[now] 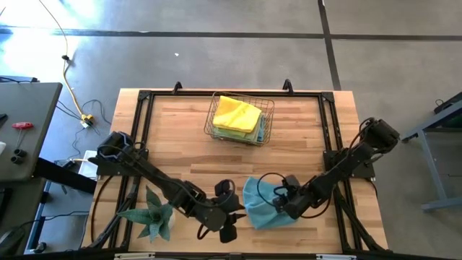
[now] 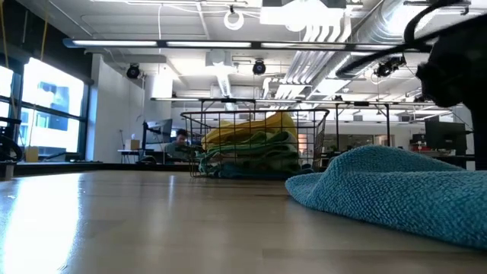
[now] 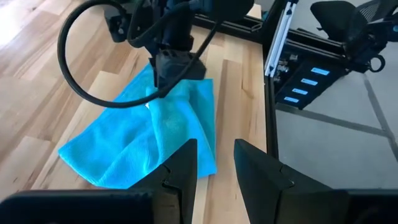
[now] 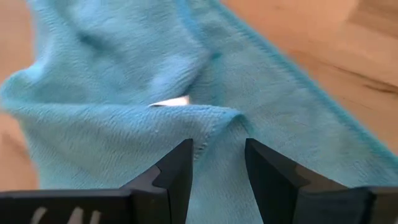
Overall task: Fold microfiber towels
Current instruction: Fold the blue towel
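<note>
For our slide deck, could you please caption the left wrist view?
Left gripper, open and empty, faces a crumpled light blue towel on the wooden table, right gripper over its far edge.

one blue towel (image 1: 266,204), one wire basket (image 1: 268,115), one plant (image 1: 153,217), two arms

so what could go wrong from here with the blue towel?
1. The blue towel lies bunched near the table's front edge; a pull could drag it off.
2. The right hand is over a raised fold and may pinch two layers.
3. The left hand, open, is close to the right arm; they could collide.
</note>
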### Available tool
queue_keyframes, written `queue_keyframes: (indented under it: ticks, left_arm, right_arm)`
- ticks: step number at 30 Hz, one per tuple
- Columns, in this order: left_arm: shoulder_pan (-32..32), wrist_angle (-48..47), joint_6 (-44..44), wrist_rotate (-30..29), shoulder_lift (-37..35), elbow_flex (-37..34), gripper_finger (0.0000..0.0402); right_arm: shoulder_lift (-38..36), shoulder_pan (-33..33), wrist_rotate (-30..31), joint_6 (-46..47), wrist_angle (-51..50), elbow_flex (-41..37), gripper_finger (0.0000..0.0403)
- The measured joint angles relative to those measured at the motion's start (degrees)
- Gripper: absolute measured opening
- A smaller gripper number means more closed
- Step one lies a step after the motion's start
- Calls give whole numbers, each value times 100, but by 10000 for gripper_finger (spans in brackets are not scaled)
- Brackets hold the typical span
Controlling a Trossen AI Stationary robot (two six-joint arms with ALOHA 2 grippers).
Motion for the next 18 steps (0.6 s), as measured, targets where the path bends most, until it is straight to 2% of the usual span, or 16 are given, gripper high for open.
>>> queue_keyframes:
  ticks: [4, 9, 13, 18]
  left_arm:
    - [-9, 0, -4, 4, 0, 0, 97]
    - [-46, -4, -7, 7, 0, 0, 97]
    - [-52, -7, -7, 9, 0, 0, 97]
    - [-52, -11, -7, 35, 0, 0, 97]
  right_arm:
    - [0, 0, 34, 287, 509, -304, 138]
    - [0, 0, 363, 317, 1889, -638, 138]
    - [0, -16, 716, 145, 2125, -662, 138]
    - [0, -28, 877, 88, 2214, -662, 138]
